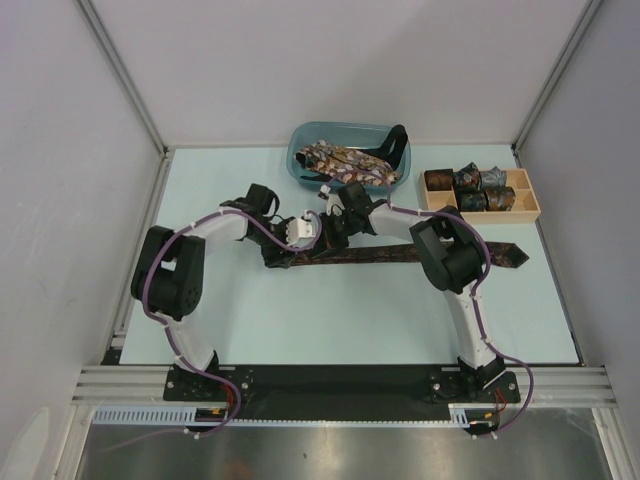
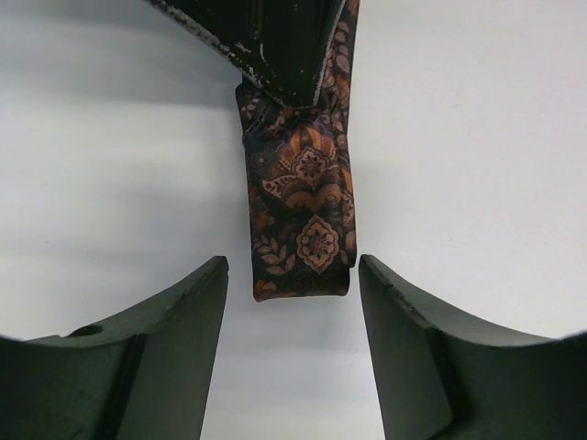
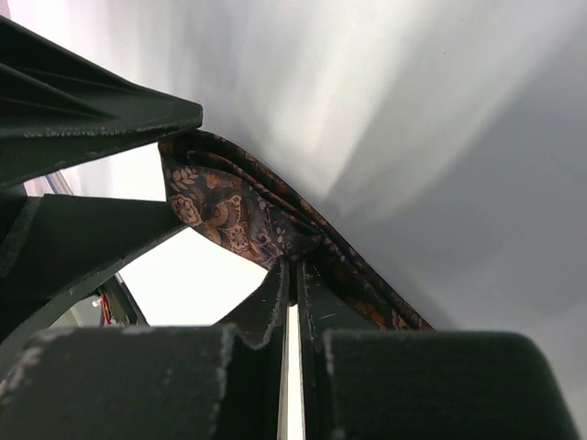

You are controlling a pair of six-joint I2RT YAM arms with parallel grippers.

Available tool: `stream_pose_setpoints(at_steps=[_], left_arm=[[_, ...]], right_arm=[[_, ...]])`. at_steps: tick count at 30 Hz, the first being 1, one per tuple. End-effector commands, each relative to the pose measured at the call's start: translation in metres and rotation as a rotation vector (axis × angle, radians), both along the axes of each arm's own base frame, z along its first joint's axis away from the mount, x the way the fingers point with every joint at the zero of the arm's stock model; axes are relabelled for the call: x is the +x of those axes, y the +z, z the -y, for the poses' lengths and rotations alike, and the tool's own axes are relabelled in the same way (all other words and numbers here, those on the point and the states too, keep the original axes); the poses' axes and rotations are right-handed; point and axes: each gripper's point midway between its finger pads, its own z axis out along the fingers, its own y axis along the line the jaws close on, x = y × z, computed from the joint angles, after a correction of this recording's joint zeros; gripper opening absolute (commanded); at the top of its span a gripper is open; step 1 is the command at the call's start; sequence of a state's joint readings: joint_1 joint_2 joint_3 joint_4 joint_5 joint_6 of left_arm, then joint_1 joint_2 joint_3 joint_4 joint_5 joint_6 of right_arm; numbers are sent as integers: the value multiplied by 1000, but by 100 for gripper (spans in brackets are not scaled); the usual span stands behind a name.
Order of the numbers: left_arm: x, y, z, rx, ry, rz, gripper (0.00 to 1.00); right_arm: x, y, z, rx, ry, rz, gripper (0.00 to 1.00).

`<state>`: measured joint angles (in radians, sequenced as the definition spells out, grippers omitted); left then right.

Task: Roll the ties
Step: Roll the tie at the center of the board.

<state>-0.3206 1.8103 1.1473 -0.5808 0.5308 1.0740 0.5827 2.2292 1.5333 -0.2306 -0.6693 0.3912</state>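
Item in work: one dark brown paisley-printed fabric necktie (image 2: pixel 307 211), laid flat and lengthwise across the pale blue-green desk (image 1: pixel 350 320), pointed end toward the right, the other end doubled over into a short fold left of centre. Right end effector (image 3: pixel 292 275): pressed together, pinching the necktie just behind that fold, layers bunched at the fingertips. Left end effector (image 2: pixel 292 266): spread, one finger either side of the folded end, touching neither edge as far as its wrist view shows. Stock awaiting: loose patterned ties (image 1: pixel 345 160) heaped in a blue plastic bin (image 1: pixel 298 150) at the far edge. Finished stock: coiled ties (image 1: pixel 468 180) standing in a light wooden compartment tray (image 1: pixel 530 208) just right of the bin; whether a cell is free cannot be told. Step judged in hand: starting the coil at the folded end, the long remainder lying unrolled. Handling advice: close the spread fingers squarely across the fold, catching both layers, before the pinching hold lets go. Turn the fold onto the flat length with edges aligned, since a skewed first turn would likely cone the coil. Hold light tension along the fabric. The cloth probably slips and springs open, so re-grip in short steps.
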Motion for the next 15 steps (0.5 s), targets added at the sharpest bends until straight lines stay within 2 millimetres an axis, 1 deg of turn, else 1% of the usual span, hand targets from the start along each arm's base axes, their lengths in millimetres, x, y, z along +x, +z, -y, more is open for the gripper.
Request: stream_pose_setpoints(at_steps=[1, 3, 6, 8, 9, 10, 12, 13, 15], left_arm=[[-7, 6, 10, -32, -60, -19, 67], [-8, 1, 9, -16, -62, -24, 67], [-1, -1, 8, -5, -36, -18, 64], [6, -1, 6, 11, -18, -9, 52], [7, 0, 6, 15, -15, -3, 48], [8, 1, 3, 22, -12, 2, 41], [10, 9, -4, 17, -6, 27, 37], [7, 9, -8, 18, -3, 18, 35], [7, 17, -13, 9, -2, 26, 34]], right_arm=[[4, 5, 2, -3, -20, 14, 0], [5, 6, 1, 2, -22, 12, 0], [4, 7, -1, 11, -21, 10, 0], [3, 6, -3, 17, -15, 8, 0], [3, 7, -4, 21, -14, 10, 0], [3, 8, -5, 26, -11, 12, 0], [1, 8, -9, 30, 0, 16, 0], [2, 9, -10, 33, -2, 19, 0], [0, 7, -13, 31, 3, 15, 0]])
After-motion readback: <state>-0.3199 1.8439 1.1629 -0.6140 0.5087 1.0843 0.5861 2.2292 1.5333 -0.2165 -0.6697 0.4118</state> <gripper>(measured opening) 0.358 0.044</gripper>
